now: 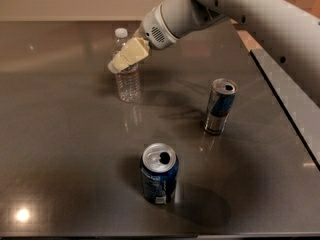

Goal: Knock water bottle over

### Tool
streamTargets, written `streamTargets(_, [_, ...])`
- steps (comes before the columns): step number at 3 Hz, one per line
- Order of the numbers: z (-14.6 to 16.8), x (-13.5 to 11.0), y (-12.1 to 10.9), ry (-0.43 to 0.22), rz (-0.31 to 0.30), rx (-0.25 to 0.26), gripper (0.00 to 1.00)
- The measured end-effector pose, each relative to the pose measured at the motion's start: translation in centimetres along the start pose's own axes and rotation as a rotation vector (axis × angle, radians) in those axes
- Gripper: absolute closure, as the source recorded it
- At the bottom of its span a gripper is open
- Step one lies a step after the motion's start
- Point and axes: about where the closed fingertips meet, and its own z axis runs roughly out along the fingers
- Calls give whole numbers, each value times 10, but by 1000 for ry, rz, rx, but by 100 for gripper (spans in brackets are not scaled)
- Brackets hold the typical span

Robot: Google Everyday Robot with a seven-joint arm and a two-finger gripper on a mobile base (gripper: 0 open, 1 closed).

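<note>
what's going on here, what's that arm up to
A robot arm has its pincer at the upper part of a water bottle on the dark table, apparently to knock it over. The bottle stands upright, not yet tipped. A blue soda can and a slim blue-and-silver can stand upright nearer the camera, untouched.

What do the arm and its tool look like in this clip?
The arm is smooth white with small dark dots along it; its round wrist has a dark perforated grille. The tool, pale yellow and blocky, sits near the top of the water bottle.
</note>
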Motion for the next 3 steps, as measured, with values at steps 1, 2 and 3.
streamTargets(1, [0,-4,4,-6,-12,-23,41])
streamTargets(2, [-8,-6,9,-8,-26,-50,64])
streamTargets(3, [-25,-7,19,69,-71,-54,87])
